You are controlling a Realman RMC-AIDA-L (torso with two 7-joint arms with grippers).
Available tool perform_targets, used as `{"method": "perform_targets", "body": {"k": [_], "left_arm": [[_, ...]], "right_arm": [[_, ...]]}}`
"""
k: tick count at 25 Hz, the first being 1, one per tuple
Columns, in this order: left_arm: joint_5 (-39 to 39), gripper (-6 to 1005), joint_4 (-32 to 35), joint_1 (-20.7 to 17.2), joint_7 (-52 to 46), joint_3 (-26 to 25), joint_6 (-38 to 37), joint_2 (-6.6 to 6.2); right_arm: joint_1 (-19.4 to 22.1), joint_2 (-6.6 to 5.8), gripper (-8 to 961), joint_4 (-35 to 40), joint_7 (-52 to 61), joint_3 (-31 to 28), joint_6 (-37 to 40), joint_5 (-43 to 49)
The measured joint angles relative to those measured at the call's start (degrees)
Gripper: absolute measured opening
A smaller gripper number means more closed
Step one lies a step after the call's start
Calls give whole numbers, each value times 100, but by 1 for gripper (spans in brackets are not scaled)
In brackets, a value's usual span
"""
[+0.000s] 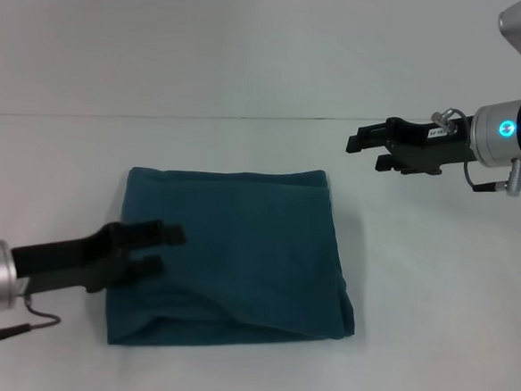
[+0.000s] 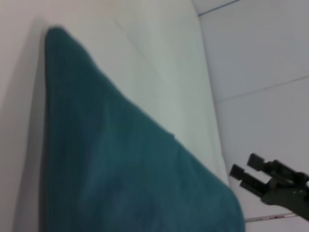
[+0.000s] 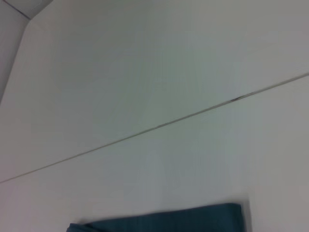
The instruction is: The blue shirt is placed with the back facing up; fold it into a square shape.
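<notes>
1. The blue shirt (image 1: 234, 256) is seen folded into a rough square, lying flat on the white table (image 1: 433, 288) toward its near-left part.
2. The left gripper (image 1: 169, 248) is held low over the shirt's left edge, fingers parted, nothing gripped.
3. The right gripper (image 1: 364, 149) is raised off the shirt's far-right corner, pointing left, fingers apart and empty.

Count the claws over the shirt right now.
1. The left claw hangs open over the blue shirt at its left edge; the right claw is open, off beyond its far right corner.
</notes>
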State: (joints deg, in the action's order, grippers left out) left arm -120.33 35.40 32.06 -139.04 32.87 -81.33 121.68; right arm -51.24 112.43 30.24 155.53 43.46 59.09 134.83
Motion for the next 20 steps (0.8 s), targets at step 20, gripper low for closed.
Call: {"method": "perform_targets", "body": {"k": [20], "left_arm": [[252, 754, 349, -148, 920, 200, -1067, -204]], "right_arm": [[51, -40, 651, 247, -1026, -37, 787, -256]]}}
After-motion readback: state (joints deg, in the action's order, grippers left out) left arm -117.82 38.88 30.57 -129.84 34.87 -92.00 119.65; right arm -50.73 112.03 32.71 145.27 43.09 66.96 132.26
